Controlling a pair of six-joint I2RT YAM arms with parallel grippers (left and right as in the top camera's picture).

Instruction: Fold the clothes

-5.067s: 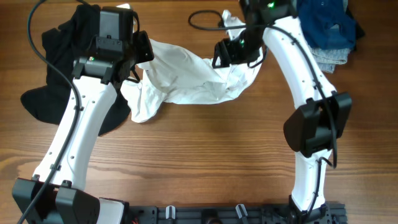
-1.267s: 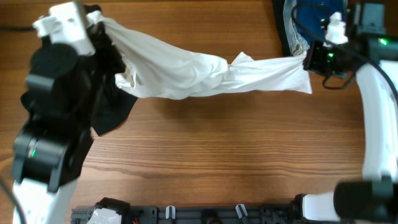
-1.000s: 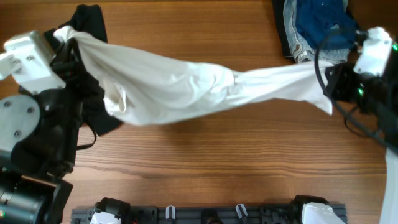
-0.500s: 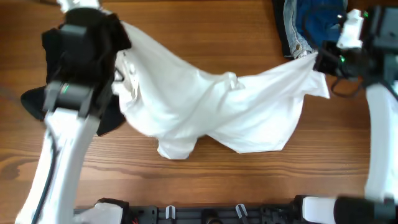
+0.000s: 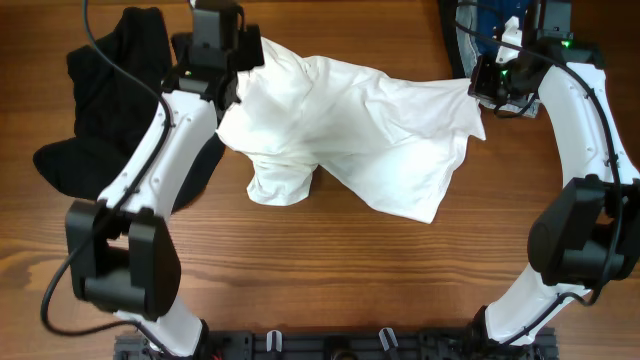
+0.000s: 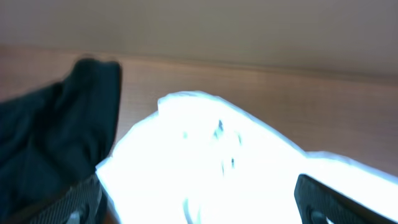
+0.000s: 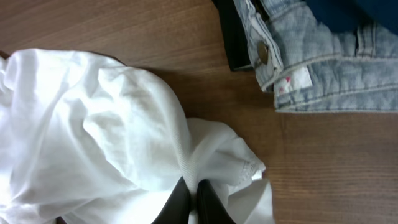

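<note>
The white shirt (image 5: 350, 130) is seen crumpled across the far middle of the table (image 5: 330, 270), between a black garment (image 5: 100, 100) and jeans (image 7: 323, 62). It is judged light, limp and easily bunched, so hems or seams are best taken. One edge is pinched by the right gripper (image 7: 193, 200). The fingers (image 6: 78, 200) of the left gripper (image 5: 232, 58) are spread over the cloth.

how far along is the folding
Nothing is folded yet. The white shirt lies spread but wrinkled on the table, the right pincer shut on one edge, the left pincer open at the other. Still left: folding it, then the black garment and the jeans.
</note>
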